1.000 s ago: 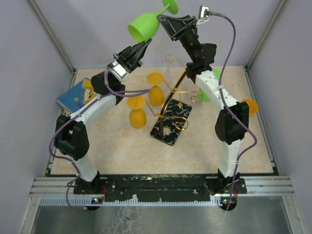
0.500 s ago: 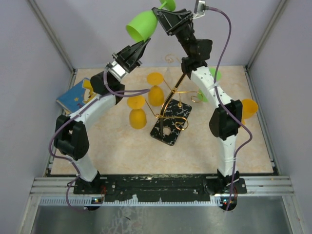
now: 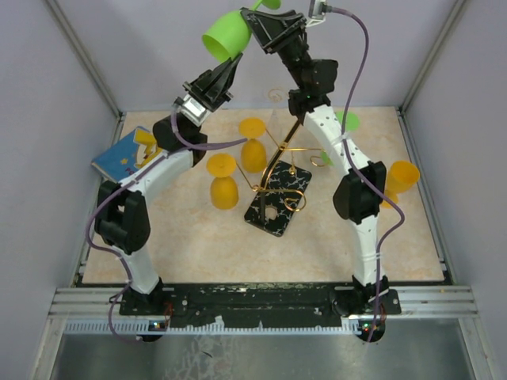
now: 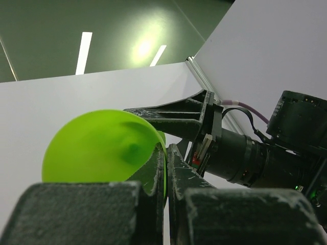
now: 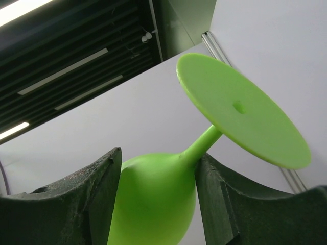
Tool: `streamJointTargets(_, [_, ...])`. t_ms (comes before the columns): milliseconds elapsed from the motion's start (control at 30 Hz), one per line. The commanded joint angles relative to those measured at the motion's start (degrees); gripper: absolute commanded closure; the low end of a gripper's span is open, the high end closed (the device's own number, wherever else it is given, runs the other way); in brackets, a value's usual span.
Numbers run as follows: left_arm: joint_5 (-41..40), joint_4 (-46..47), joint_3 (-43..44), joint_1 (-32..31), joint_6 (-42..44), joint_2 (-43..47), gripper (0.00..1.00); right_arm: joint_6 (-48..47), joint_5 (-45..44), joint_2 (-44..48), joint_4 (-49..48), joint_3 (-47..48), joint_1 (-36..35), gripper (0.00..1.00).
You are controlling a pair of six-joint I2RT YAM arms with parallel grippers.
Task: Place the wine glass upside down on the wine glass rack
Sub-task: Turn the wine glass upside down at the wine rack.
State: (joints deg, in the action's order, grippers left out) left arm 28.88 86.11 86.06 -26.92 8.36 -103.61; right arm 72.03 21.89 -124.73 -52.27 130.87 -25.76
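A bright green wine glass (image 3: 225, 36) hangs high above the table's back, tilted with its mouth to the lower left and its foot cut by the top edge. My left gripper (image 3: 230, 69) is shut on its thin rim (image 4: 165, 162), seen edge-on between the fingers. My right gripper (image 3: 255, 32) is part open around the bowl (image 5: 153, 199) just below the stem; the round foot (image 5: 240, 109) stands out beyond the fingers. The wine glass rack (image 3: 285, 152), gold wire on a black marbled base (image 3: 279, 202), stands on the table below.
Two orange-yellow glasses (image 3: 253, 147) (image 3: 223, 182) hang upside down on the rack's left side. Another orange glass (image 3: 401, 176) stands at the right, a green one (image 3: 346, 121) behind the right arm. A blue box (image 3: 125, 155) sits at the left edge.
My right gripper has partly closed around the glass's bowl. Both arms have carried the glass a little up and to the left.
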Motion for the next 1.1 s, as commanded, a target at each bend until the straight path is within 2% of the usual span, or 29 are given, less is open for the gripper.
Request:
streamJointTargets(0, [-1.4,2.8,2.9,-1.2,-0.2,-0.7,1.00,-1.8,0.6,-1.2,1.7,4.7,-1.2,0.42])
streamJointTargets(100, [-1.2,2.3,3.2,-1.6,0.1,-0.8,1.00,-2.4,0.2,-2.0,1.8,6.0,-1.5,0.46])
streamJointTargets(333, [0.0,1.2,2.7,-2.2,1.0,-0.3,1.00,-3.6,0.2,-3.0,2.5,8.2,-2.0,0.67])
streamJointTargets(567, [1.7,1.0,1.7,-2.3,1.9,0.3,0.75,-4.9,0.3,-2.8,2.9,8.3,-2.0,0.83])
streamJointTargets(633, [2.2,0.8,0.9,-2.3,2.8,0.9,0.73,-5.3,0.4,-2.8,3.0,8.3,-2.0,0.86])
streamJointTargets(767, [2.6,0.7,-0.9,-2.2,4.0,2.4,0.69,-6.3,0.3,-2.5,2.6,8.2,-1.9,0.90])
streamJointTargets(1067, [2.5,0.4,-5.1,-2.3,6.6,5.7,0.49,-11.2,-1.0,0.4,1.9,4.5,-1.0,0.91])
